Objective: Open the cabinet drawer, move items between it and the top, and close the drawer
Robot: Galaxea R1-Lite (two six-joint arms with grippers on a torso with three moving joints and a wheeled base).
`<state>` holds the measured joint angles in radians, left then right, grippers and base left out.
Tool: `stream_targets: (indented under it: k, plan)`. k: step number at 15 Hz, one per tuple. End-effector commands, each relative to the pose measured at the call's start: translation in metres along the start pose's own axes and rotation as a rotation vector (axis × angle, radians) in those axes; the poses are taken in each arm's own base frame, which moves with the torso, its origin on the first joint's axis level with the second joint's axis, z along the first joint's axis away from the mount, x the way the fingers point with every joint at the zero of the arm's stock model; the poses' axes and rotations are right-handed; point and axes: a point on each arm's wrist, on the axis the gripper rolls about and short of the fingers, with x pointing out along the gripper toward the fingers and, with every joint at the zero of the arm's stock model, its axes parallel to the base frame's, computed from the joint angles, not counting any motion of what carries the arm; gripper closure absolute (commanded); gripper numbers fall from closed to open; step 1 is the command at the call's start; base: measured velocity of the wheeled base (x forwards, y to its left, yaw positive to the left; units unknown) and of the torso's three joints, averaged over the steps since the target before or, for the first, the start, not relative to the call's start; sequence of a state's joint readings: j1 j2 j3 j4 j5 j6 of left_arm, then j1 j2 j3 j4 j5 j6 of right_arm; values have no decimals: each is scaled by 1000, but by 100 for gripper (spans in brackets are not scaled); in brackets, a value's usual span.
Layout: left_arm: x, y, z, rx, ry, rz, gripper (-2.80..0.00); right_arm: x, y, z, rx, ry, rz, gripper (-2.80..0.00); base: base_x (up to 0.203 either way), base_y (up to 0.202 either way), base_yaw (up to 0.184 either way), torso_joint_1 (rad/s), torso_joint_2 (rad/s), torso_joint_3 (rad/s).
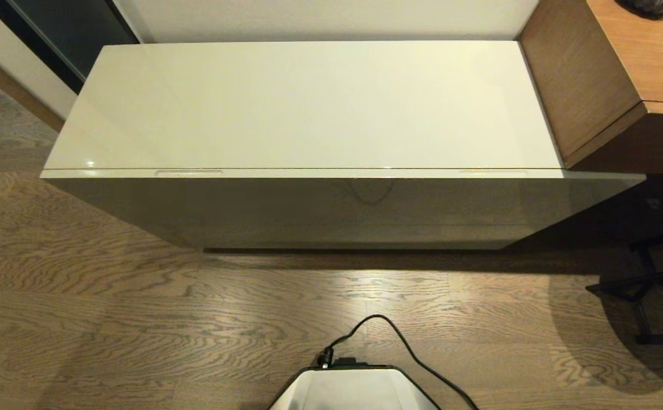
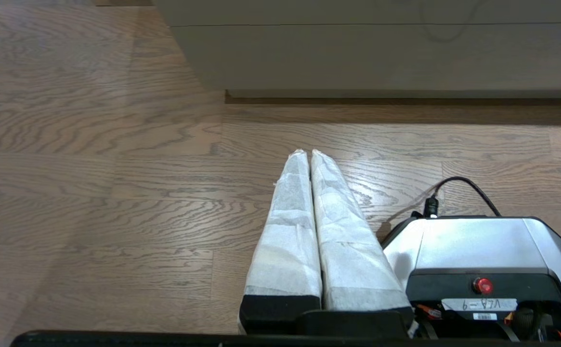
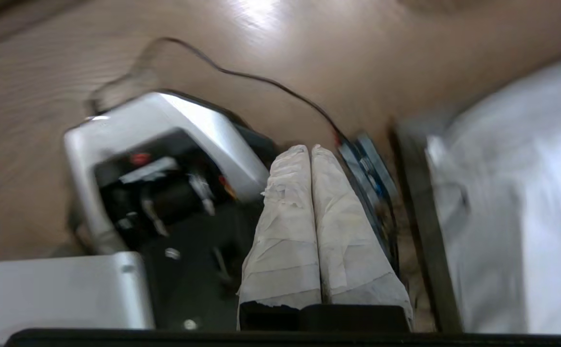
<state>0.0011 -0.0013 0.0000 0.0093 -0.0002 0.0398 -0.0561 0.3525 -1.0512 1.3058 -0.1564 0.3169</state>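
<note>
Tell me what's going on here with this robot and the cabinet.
Nothing is being handled yet. The cabinet drawer is shut, and the top carries no items that I can see. Neither arm shows in the head view. The left pincer hangs shut over the wood floor beside the robot's base, facing the cabinet. The right pincer is shut too, low by the base.
</note>
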Motion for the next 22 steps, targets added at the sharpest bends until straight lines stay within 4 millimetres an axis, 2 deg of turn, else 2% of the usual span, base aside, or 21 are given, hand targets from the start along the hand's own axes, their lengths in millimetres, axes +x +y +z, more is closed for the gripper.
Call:
stream_targets:
  k: [1,3,6,8,9,10,12,16,18,19,22]
  plan:
    - [0,0,0,0,1,1,0,-5,-4,-16,40,-161,19,0,0,0,0,0,0,0]
    - [0,0,0,0,1,1,0,-7,-1,-2,53,-303,73,0,0,0,0,0,0,0]
    - [0,0,0,0,1,1,0,-8,-14,-3,0,-397,186,0,0,0,0,0,0,0]
    - [0,0,0,0,1,1,0,-2,-16,-18,-21,-433,189,0,0,0,0,0,0,0]
    - [0,0,0,0,1,1,0,5,-19,-29,-58,-481,196,0,0,0,0,0,0,0]
    - [0,0,0,0,1,2,0,14,-17,-32,-93,-551,202,0,0,0,0,0,0,0]
    - [0,0,0,0,1,1,0,28,-11,-24,-83,-682,230,0,0,0,0,0,0,0]
    - [0,0,0,0,1,1,0,77,1,-24,-69,-794,269,0,0,0,0,0,0,0]
    - [0,0,0,0,1,1,0,109,6,-33,-96,-876,302,0,0,0,0,0,0,0]
    - [0,0,0,0,1,1,0,118,6,-38,-120,-932,319,0,0,0,0,0,0,0]
    - [0,0,0,0,1,1,0,127,7,-44,-208,-925,326,0,0,0,0,0,0,0]
